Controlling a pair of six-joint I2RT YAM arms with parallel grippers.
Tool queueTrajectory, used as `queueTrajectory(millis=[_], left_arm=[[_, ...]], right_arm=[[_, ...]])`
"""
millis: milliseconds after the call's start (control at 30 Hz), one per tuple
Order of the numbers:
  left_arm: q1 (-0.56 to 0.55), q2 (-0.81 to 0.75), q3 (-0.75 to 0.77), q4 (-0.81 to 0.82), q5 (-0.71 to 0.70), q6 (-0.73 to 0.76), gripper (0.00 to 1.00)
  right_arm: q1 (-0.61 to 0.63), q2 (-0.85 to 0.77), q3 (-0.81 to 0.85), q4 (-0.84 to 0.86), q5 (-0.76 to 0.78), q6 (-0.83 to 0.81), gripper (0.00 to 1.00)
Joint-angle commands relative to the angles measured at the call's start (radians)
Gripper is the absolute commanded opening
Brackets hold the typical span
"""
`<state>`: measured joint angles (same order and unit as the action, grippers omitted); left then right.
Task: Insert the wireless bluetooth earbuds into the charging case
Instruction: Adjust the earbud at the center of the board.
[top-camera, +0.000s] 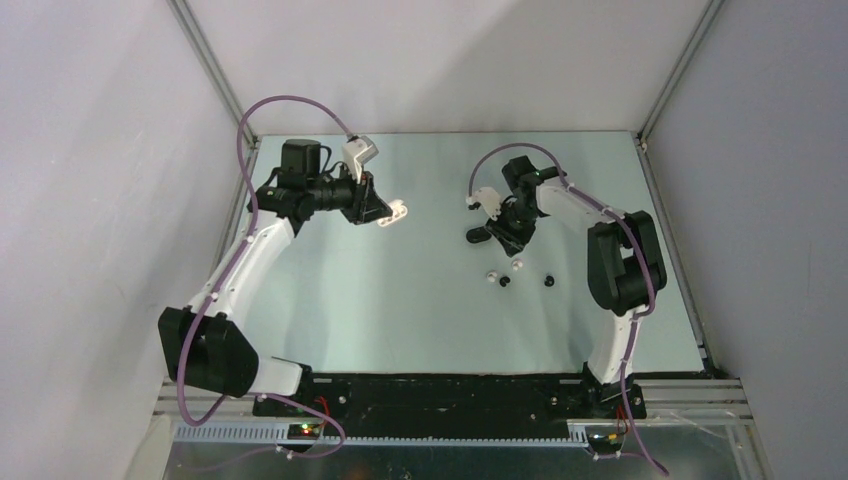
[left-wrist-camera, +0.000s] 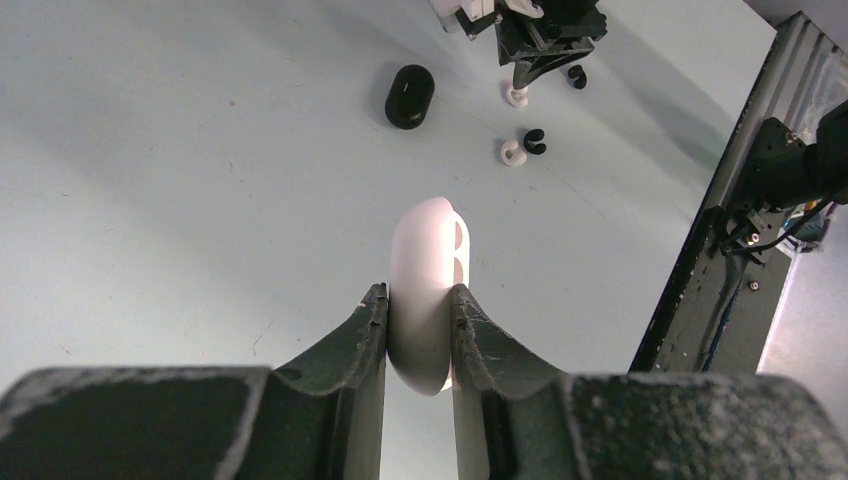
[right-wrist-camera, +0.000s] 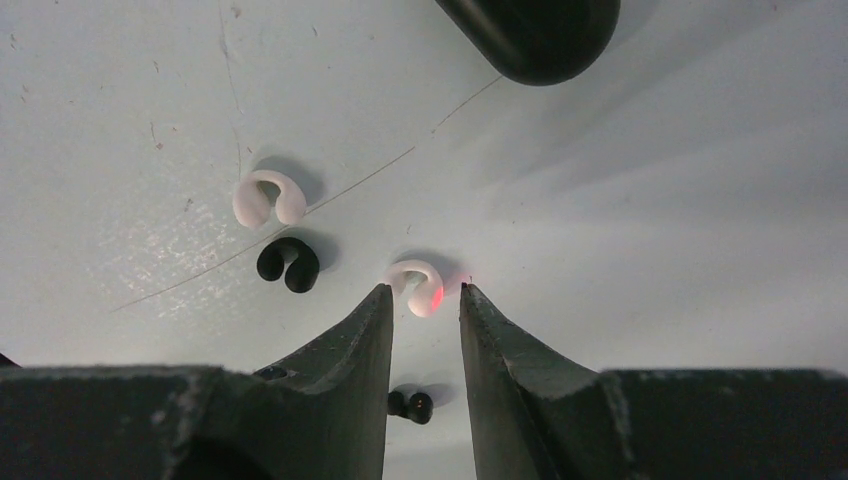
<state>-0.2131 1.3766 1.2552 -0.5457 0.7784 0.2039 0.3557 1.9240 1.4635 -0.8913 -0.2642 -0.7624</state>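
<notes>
1. With the left gripper (left-wrist-camera: 419, 296) we are clamping the white charging case (left-wrist-camera: 425, 240). Both fingers are pressing on its two broad sides. The case is standing on edge in the grip and is raised off the table (top-camera: 400, 310). Its rounded end is projecting past the fingertips, and openings are showing on one face. In the top view this case is hanging well to the left of the black charging case (top-camera: 478, 236).

2. We are keeping the jaws of the right gripper (right-wrist-camera: 425, 298) slightly apart, and they are grasping nothing. Bare table is showing through the gap. This gripper is hovering just beside the black charging case, on its right side.

3. The wireless bluetooth earbuds are all lying loose on the table, near the black charging case and on its base-ward side.
- The first white earbud (right-wrist-camera: 418, 286) is lying just beyond the right fingertips, in line with the gap. A red glow is tinting one end.
- The second white earbud (right-wrist-camera: 268, 198) and the first black earbud (right-wrist-camera: 287, 264) are lying just beside each other. The white one is nearer the black charging case.
- The second black earbud (right-wrist-camera: 410, 404) is showing through the gap between the right fingers. It is lying farthest from the black charging case.
</notes>
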Motion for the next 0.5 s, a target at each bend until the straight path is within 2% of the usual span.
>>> queueTrajectory(millis=[0,467], left_arm=[[-0.002,0.000,0.014,0.006,-0.002,0.020,0.00],[-0.001,0.006,0.019,0.006,-0.006,0.018,0.00]], right_arm=[[0.007,0.006,0.004,0.008,0.039,0.079,0.35],[0.047,0.021,-0.041,0.029,0.123,0.115,0.29]])
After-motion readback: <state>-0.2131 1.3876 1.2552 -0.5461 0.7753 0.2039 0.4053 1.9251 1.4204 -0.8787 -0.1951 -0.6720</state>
